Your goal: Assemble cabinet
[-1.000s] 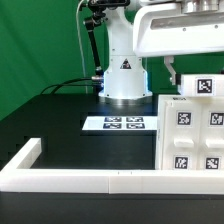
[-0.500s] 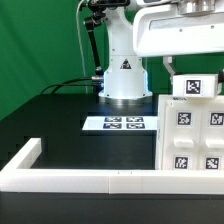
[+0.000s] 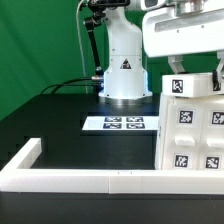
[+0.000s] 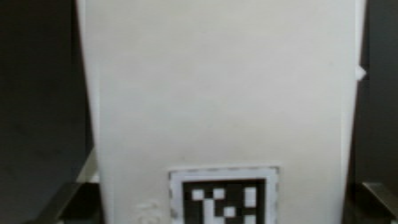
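The cabinet body [image 3: 192, 135], large, white and boxy with several tagged blocks on its face, stands at the exterior view's right. My gripper [image 3: 196, 80] hangs just above its top edge, with the fingers [image 3: 174, 68] straddling a white tagged panel [image 3: 183, 87] that sits at the body's top. In the wrist view the white panel [image 4: 214, 90] fills the picture, with its tag [image 4: 222, 200] between my gripper's [image 4: 224, 205] dark fingers [image 4: 79, 195], which press on its two sides. The gripper is shut on the panel.
The marker board [image 3: 115, 124] lies in the middle of the black table in front of the arm's white base [image 3: 124, 75]. A long white border rail [image 3: 90, 180] runs along the near edge and turns up at the exterior view's left [image 3: 22, 155].
The tagged panel in my fingers has shifted toward the exterior view's left along the cabinet's top, and the hand's casing has turned; a second finger now shows at the right.
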You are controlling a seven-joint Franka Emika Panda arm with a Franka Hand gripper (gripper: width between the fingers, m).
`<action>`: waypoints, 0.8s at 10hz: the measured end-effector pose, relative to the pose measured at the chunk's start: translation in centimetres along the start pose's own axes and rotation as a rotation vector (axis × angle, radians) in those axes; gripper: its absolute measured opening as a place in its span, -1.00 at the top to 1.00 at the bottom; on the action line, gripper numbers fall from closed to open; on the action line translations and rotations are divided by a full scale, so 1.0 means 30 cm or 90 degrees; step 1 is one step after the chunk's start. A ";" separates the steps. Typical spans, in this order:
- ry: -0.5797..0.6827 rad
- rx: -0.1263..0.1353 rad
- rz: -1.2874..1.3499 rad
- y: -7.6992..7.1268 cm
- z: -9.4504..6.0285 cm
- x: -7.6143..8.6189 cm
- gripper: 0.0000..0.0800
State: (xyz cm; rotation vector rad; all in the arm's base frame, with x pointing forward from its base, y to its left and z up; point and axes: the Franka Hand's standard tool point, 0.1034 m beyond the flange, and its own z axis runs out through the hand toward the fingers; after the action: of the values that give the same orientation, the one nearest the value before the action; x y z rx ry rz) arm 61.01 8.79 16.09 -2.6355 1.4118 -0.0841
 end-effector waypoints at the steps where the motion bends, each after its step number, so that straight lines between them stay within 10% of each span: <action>1: 0.000 0.007 0.055 -0.001 0.000 0.002 -0.40; 8: -0.031 0.014 0.457 0.015 0.004 0.013 -0.40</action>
State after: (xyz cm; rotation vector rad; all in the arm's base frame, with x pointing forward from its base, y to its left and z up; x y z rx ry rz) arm 60.86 8.22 15.88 -1.9417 2.2070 0.0468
